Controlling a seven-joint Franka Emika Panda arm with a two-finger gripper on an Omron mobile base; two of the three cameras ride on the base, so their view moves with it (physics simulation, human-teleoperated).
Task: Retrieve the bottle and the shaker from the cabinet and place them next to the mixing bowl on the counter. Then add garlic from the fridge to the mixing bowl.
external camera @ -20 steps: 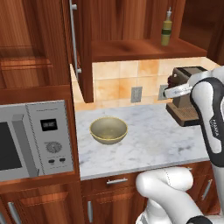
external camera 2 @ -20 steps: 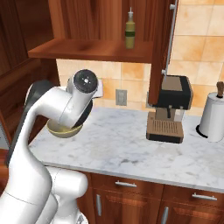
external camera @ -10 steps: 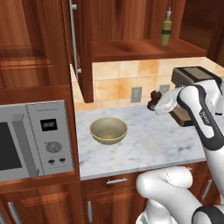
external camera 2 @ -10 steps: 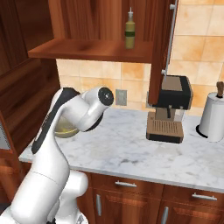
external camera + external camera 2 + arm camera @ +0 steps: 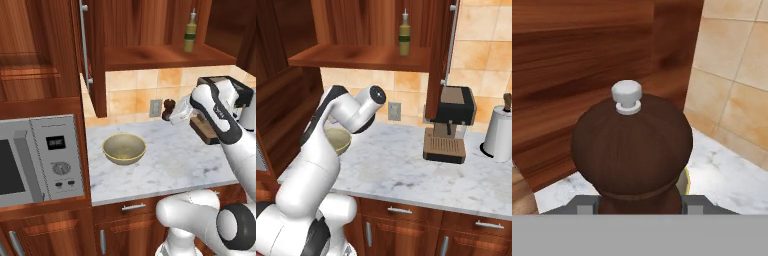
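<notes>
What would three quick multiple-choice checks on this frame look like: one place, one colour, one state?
1. Where is the green glass bottle?
A. On the cabinet shelf
B. In the bowl
C. On the microwave

2. What colour is the round mixing bowl?
A. Blue
B. Olive-tan
C. Red

3. What is the gripper doing?
A. Open over the bowl
B. Shut on the bottle
C. Shut on the dark brown wooden shaker

Key: 1 A, it stands on the shelf; 2 B, as the left base view shows; 3 C, the shaker sits between the fingertips in the hand view.
</notes>
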